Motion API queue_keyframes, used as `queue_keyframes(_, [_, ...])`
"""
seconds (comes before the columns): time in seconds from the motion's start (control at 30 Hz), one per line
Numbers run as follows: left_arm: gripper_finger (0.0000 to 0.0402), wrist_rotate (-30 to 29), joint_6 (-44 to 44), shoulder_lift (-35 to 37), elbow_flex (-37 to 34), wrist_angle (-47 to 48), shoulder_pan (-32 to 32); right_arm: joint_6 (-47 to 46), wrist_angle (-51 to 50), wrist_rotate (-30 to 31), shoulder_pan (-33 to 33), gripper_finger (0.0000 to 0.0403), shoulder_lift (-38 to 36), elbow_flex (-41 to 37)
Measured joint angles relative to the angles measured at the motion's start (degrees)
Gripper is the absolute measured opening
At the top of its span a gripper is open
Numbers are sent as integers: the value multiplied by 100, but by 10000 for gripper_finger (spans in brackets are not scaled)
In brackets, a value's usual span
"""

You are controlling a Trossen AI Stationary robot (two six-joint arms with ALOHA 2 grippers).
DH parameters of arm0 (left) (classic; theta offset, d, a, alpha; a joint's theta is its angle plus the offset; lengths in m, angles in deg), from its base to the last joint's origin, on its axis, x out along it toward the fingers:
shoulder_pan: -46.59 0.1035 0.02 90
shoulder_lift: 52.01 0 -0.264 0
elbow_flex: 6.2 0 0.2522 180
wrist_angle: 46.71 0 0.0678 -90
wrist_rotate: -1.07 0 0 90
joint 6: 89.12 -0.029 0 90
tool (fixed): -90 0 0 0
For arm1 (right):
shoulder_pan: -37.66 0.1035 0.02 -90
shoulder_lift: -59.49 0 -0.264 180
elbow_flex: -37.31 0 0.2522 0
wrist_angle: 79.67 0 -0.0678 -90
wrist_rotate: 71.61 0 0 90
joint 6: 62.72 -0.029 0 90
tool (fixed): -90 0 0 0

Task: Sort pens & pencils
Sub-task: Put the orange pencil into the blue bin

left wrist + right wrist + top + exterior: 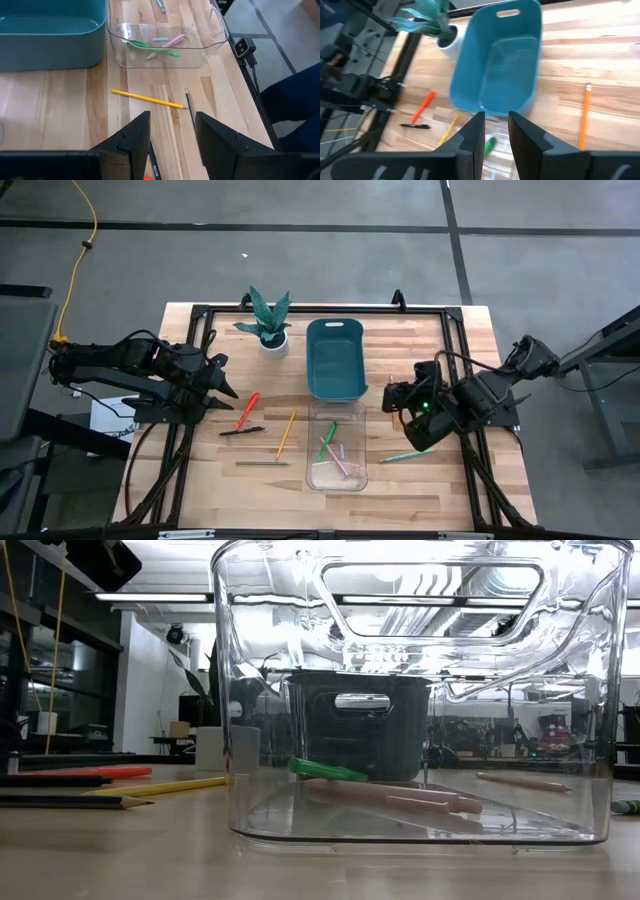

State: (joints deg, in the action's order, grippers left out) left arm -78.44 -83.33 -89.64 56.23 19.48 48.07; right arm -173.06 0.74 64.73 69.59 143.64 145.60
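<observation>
Both grippers, left [170,145] and right [495,137], spread and empty; green pen [327,436] and pink pen [339,459] inside clear bin [312,476].

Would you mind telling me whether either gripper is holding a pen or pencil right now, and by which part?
Nothing is held. The left gripper is open above the table near the yellow pencil, and the right gripper is open and empty near the teal bin.

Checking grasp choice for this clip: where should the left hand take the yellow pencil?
Mid-shaft, from straight above. The yellow pencil lies flat on the table, its tip right by the dark pencil but its middle clear of the clear bin, so open fingers of the left hand can straddle it crosswise.
</observation>
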Motion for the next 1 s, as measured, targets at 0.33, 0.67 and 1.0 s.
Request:
queue_keyframes(0.33, [145, -228, 193, 0, -1, 0, -2, -505, -411, -251, 150, 77, -569, -374])
queue_keyframes(0.67, [145, -551, 502, 0, 0, 2, -4, -1673, -248, -1770, 123, 73, -1633, -2230])
queue_keyframes(1.0, [145, -650, 519, 0, 0, 2, 0, -1292, 1178, -3011, -574, 73, -2138, -3740])
